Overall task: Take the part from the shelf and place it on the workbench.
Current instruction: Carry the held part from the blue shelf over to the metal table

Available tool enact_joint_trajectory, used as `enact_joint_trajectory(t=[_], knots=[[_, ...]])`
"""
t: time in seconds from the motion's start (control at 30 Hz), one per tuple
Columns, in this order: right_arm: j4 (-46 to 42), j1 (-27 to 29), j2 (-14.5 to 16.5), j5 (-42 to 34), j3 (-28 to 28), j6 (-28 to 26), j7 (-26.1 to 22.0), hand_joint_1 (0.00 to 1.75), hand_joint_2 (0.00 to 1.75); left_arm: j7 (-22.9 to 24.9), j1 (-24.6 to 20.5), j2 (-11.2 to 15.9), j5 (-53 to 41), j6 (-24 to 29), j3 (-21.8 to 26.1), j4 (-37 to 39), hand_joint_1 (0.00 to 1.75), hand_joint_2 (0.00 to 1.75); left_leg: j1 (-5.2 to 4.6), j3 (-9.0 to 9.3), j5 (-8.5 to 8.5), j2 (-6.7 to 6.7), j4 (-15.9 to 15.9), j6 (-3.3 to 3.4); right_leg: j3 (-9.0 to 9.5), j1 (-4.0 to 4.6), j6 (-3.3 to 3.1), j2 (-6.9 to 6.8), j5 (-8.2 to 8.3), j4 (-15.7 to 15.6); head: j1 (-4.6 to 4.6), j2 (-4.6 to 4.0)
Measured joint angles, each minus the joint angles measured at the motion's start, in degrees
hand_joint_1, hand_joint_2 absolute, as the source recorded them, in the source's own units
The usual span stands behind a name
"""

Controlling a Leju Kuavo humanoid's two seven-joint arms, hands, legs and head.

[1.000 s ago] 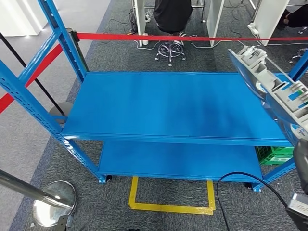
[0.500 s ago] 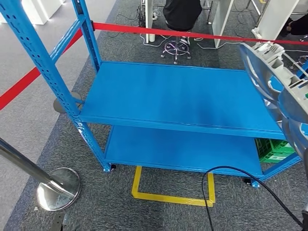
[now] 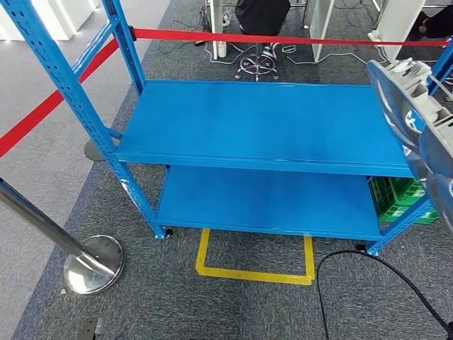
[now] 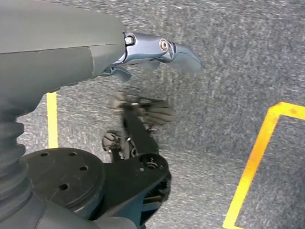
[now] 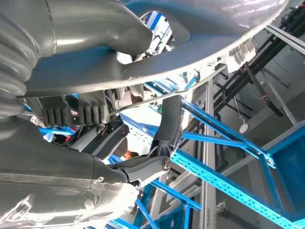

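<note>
Nearest, on the grey carpet, lie a black cable point(image 3: 342, 276), a yellow tape outline point(image 3: 255, 263) and a steel stanchion base point(image 3: 93, 263). The left hand point(image 4: 144, 52) hangs over the floor, its fingers apart and holding nothing. The right hand point(image 5: 118, 143) grips the grey part point(image 3: 414, 120), its fingers point(image 5: 169, 124) curled around the part's edge, though how firmly is hard to tell. The part is held up at the right end of the blue shelf point(image 3: 262, 127), whose 2 boards are bare. Beyond runs a red barrier tape point(image 3: 277, 39).
</note>
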Motion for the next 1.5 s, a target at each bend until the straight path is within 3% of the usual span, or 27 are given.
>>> enact_joint_trajectory(t=[0.03,0.1,0.17,0.23,0.27,0.33,0.37,0.43,0.5,0.53,0.57,0.63,0.67,0.73,0.77,0.83,0.9,1.0,1.03,1.07,1.1,1.17,1.23,1.27,1.33,1.4,1.5], knots=[[-0.01,0.02,0.04,0.00,-0.09,0.00,-0.06,1.75,1.75,-0.05,-0.05,0.02,0.00,-0.02,0.00,0.02,0.00,1.75,0.03,-0.15,-0.49,0.00,2.51,-0.11,-0.87,0.00,0.08,-0.06,0.65,0.04,0.01,0.00],[-0.01,0.05,0.08,0.00,-0.22,0.01,-0.14,1.75,1.75,-0.21,-0.10,0.08,0.00,-0.04,0.00,0.06,0.00,1.75,0.09,2.24,1.92,0.02,1.95,-0.17,-2.51,-0.04,0.35,-0.14,1.91,0.11,0.01,0.00],[-0.05,0.07,0.11,-0.02,-0.34,0.04,-0.16,1.75,1.75,-0.30,-0.24,0.09,0.00,-0.04,0.00,0.10,0.00,1.75,0.19,8.29,4.05,0.05,-5.48,-0.05,-3.83,0.02,0.76,-0.14,3.08,0.28,-0.04,0.00],[-0.14,0.09,0.13,-0.27,-0.46,0.26,-0.18,1.75,1.75,-0.31,-0.52,0.09,0.00,0.02,0.00,0.14,0.00,1.75,0.15,13.31,3.35,0.00,-12.91,0.61,-4.59,0.17,1.35,-0.18,4.18,0.43,-0.04,0.00],[-0.17,0.09,0.13,-0.55,-0.50,0.48,-0.21,1.75,1.75,-0.28,-0.60,0.08,0.00,0.08,0.00,0.16,0.00,1.75,0.01,14.25,2.92,-0.05,-14.61,1.06,-4.77,0.18,1.70,-0.22,4.76,0.35,-0.06,0.00],[-0.19,0.15,0.13,-1.21,-0.54,1.05,-0.29,1.75,1.75,-0.19,-0.49,0.05,-0.01,0.25,0.01,0.20,0.00,1.75,-0.13,13.65,3.49,0.04,-14.85,2.10,-4.97,-0.03,2.43,-0.20,5.52,0.17,-0.04,0.00],[-0.19,0.25,0.13,-1.46,-0.56,1.31,-0.31,1.75,1.75,-0.10,-0.39,0.03,-0.01,0.33,0.01,0.22,0.00,1.75,-0.14,13.18,4.04,0.15,-14.82,2.61,-5.34,-0.13,2.76,-0.13,4.63,0.76,0.01,0.00],[-0.19,0.46,0.13,-1.74,-0.59,1.66,-0.36,1.75,1.75,0.04,-0.34,0.06,-0.02,0.52,0.02,0.26,0.00,1.75,-0.05,11.89,5.37,0.36,-14.89,3.36,-6.92,-0.21,3.24,-0.01,-0.25,5.28,0.23,0.00],[-0.16,0.53,0.13,-1.97,-0.60,1.97,-0.42,1.75,1.75,0.27,-0.36,0.14,-0.02,0.62,0.03,0.27,0.00,1.75,-0.17,10.04,6.87,0.37,-14.82,3.62,-8.75,-0.19,3.52,-0.01,-5.63,13.10,0.39,0.00],[-0.12,0.55,0.13,-2.06,-0.60,2.15,-0.45,1.75,1.75,0.45,-0.35,0.14,-0.02,0.65,0.04,0.30,0.00,1.75,-0.25,9.01,7.64,0.37,-14.75,3.64,-8.98,-0.17,3.56,-0.01,-6.57,16.08,0.41,0.00],[-0.09,0.59,0.13,-2.14,-0.60,2.37,-0.46,1.75,1.75,0.63,-0.33,0.13,-0.02,0.70,0.05,0.33,0.00,1.75,-0.31,7.96,8.39,0.37,-14.65,3.59,-8.36,-0.14,3.51,-0.01,-6.15,17.40,0.42,0.00],[-0.03,0.65,0.12,-2.28,-0.60,2.90,-0.48,1.75,1.75,0.80,-0.33,0.07,-0.02,0.94,0.08,0.39,0.00,1.75,-0.36,6.02,9.59,0.44,-14.37,3.40,-4.20,-0.07,3.23,-0.11,-3.21,14.10,0.41,0.00],[-0.03,0.65,0.09,-2.49,-0.60,3.23,-0.47,1.75,1.75,0.80,-0.33,0.05,-0.04,1.13,0.09,0.41,0.00,1.75,-0.44,5.23,10.08,0.52,-14.15,3.22,-0.88,0.05,3.07,-0.65,-2.83,9.96,0.41,0.00],[0.01,0.65,-0.02,-3.03,-0.61,3.86,-0.48,1.75,1.75,0.76,-0.18,0.05,-0.09,1.55,0.11,0.43,0.00,1.75,-0.59,4.40,10.81,0.80,-13.72,2.73,4.69,0.36,2.57,-1.73,-4.23,1.82,0.34,0.00],[0.06,0.68,-0.08,-3.33,-0.62,4.09,-0.48,1.75,1.75,0.74,-0.06,0.07,-0.13,1.69,0.12,0.43,0.00,1.75,-0.62,4.30,11.14,1.02,-13.62,2.41,5.94,0.55,2.23,-2.01,-5.19,-0.45,0.38,0.00],[0.19,0.84,-0.20,-3.64,-0.65,4.28,-0.53,1.75,1.75,0.72,0.08,0.11,-0.20,1.78,0.13,0.44,0.00,1.75,-0.47,4.28,11.62,1.54,-13.64,1.70,5.69,0.64,1.28,-1.45,-4.94,-1.07,0.45,0.00],[0.27,0.94,-0.28,-3.74,-0.69,4.34,-0.58,1.75,1.75,0.72,0.09,0.15,-0.28,1.78,0.13,0.44,0.00,1.75,-0.32,3.50,9.39,1.46,-11.84,0.96,4.92,0.51,0.33,-0.75,-3.92,-1.08,0.36,0.00],[0.33,1.13,-0.29,-3.76,-0.84,4.37,-0.57,1.75,1.75,0.72,0.10,0.14,-0.39,1.80,0.13,0.46,0.00,1.75,-0.13,-0.13,1.92,1.04,-1.58,0.28,3.42,0.37,-0.23,0.51,-2.28,-1.03,0.06,0.00],[0.35,1.28,-0.29,-3.76,-0.91,4.37,-0.56,1.75,1.75,0.72,0.09,0.16,-0.41,1.80,0.13,0.46,0.00,1.75,-0.09,-1.03,0.65,1.03,1.58,0.18,2.89,0.36,-0.20,0.99,-1.84,-0.98,0.07,0.00],[0.37,1.46,-0.29,-3.76,-1.01,4.36,-0.56,1.75,1.75,0.72,0.08,0.19,-0.45,1.80,0.13,0.46,0.00,1.75,-0.07,-0.99,0.64,1.02,2.85,0.15,2.39,0.33,-0.09,1.51,-1.47,-0.94,0.06,0.00],[0.39,1.62,-0.29,-3.77,-1.14,4.34,-0.57,1.75,1.75,0.72,0.08,0.22,-0.51,1.80,0.13,0.46,0.00,1.75,-0.04,0.20,1.68,0.95,1.79,0.17,2.02,0.28,0.05,2.06,-1.20,-0.89,0.06,0.00],[0.40,1.80,-0.29,-3.78,-1.42,4.28,-0.73,1.75,1.75,0.69,0.07,0.27,-0.59,1.79,0.13,0.46,0.00,1.75,0.12,5.14,4.93,-0.22,-5.45,0.26,1.53,0.10,0.42,3.14,-0.86,-0.71,0.06,0.00],[0.40,1.79,-0.29,-3.78,-1.60,4.23,-0.95,1.75,1.75,0.66,0.07,0.28,-0.62,1.77,0.13,0.46,0.00,1.75,0.35,9.22,6.36,-2.05,-12.01,0.52,0.97,0.10,0.92,4.16,-0.69,-0.28,0.05,0.00],[0.39,1.81,-0.29,-3.78,-1.65,4.21,-1.02,1.75,1.75,0.64,0.02,0.28,-0.62,1.75,0.13,0.47,0.00,1.75,0.38,9.98,6.28,-2.48,-13.40,0.76,0.64,0.13,1.24,4.66,-0.56,-0.12,0.05,0.00],[0.38,1.94,-0.30,-3.78,-1.74,4.20,-1.08,1.75,1.75,0.63,-0.10,0.26,-0.64,1.69,0.13,0.48,0.00,1.75,0.35,9.89,6.15,-1.70,-13.82,1.50,0.08,0.05,1.93,5.42,-0.29,0.03,0.05,0.00],[0.38,2.05,-0.32,-3.79,-1.84,4.19,-1.09,1.75,1.75,0.62,-0.20,0.22,-0.67,1.64,0.13,0.48,0.00,1.75,0.42,9.75,6.33,-0.63,-13.97,2.37,-0.99,0.03,2.54,4.00,-1.39,1.61,0.24,0.00],[0.39,2.06,-0.37,-3.80,-1.86,4.18,-1.16,1.75,1.75,0.57,-0.08,0.36,-0.68,1.63,0.14,0.48,0.00,1.75,0.36,9.49,6.51,1.09,-14.03,3.05,-5.83,0.00,3.25,0.96,-6.93,12.19,0.61,0.00]])
